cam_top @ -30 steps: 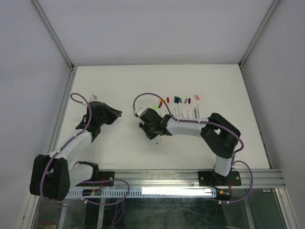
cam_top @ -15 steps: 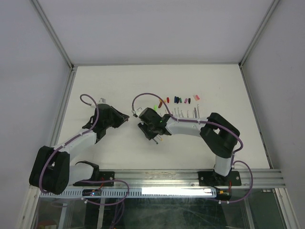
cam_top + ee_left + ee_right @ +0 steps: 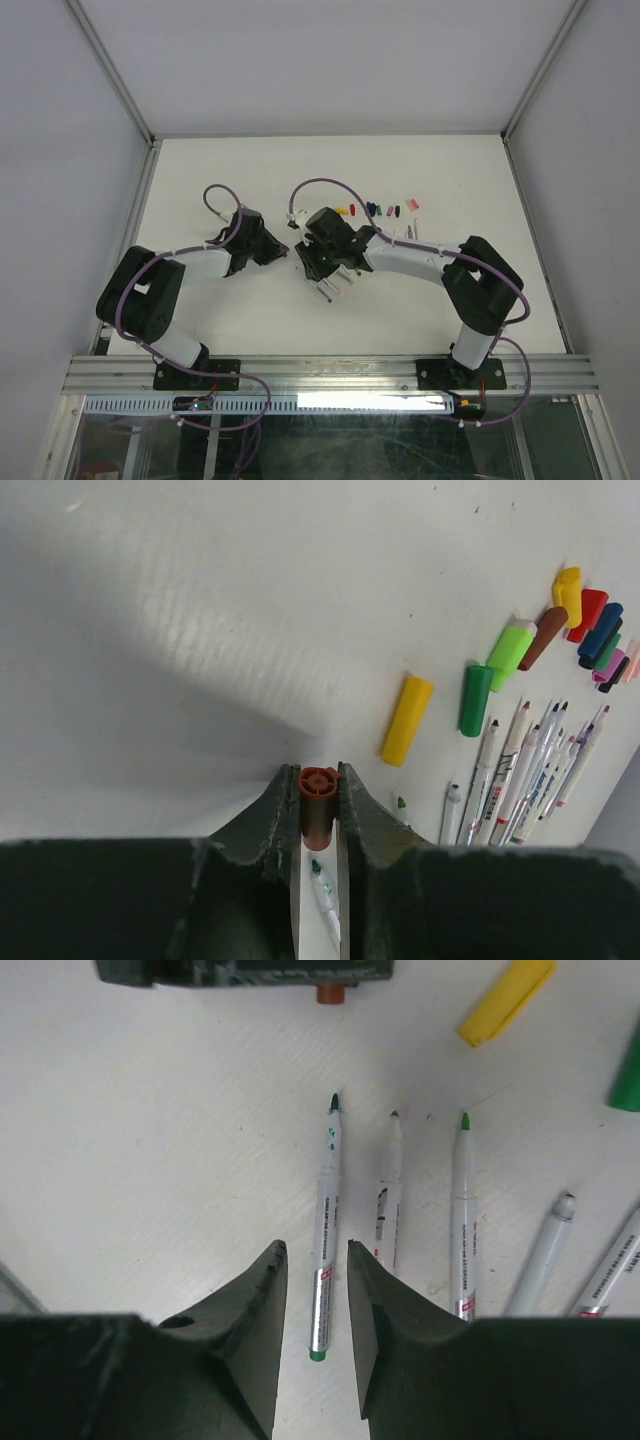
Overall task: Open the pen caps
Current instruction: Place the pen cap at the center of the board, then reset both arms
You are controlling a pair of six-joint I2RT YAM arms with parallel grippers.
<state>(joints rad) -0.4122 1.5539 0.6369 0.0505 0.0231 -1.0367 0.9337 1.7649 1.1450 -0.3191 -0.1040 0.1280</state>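
Observation:
My left gripper [image 3: 318, 780] is shut on a short red-brown pen cap [image 3: 318, 802], holding it end-on just above the table. Below it lies a green-tipped pen [image 3: 326, 895]. My right gripper [image 3: 316, 1250] is open and straddles that uncapped green pen [image 3: 325, 1230], which rests on the table touching neither finger. Two more uncapped pens [image 3: 460, 1220] lie to its right. Loose pen caps, among them a yellow one [image 3: 407, 720], a green one [image 3: 476, 700] and a mixed cluster [image 3: 590, 615], lie beyond a row of pens [image 3: 520, 770]. From above, the two grippers [image 3: 290, 252] nearly meet at the table's centre.
The row of coloured caps [image 3: 380, 209] lies behind the right arm [image 3: 420, 258], with pens [image 3: 330, 288] just in front of its wrist. The white table [image 3: 200, 170] is walled on the left, back and right. A purple cable [image 3: 320, 185] loops over the right wrist.
My left arm has swung right toward the centre with the red-brown cap. My right gripper's jaws have widened, and the green pen now lies free on the table between them.

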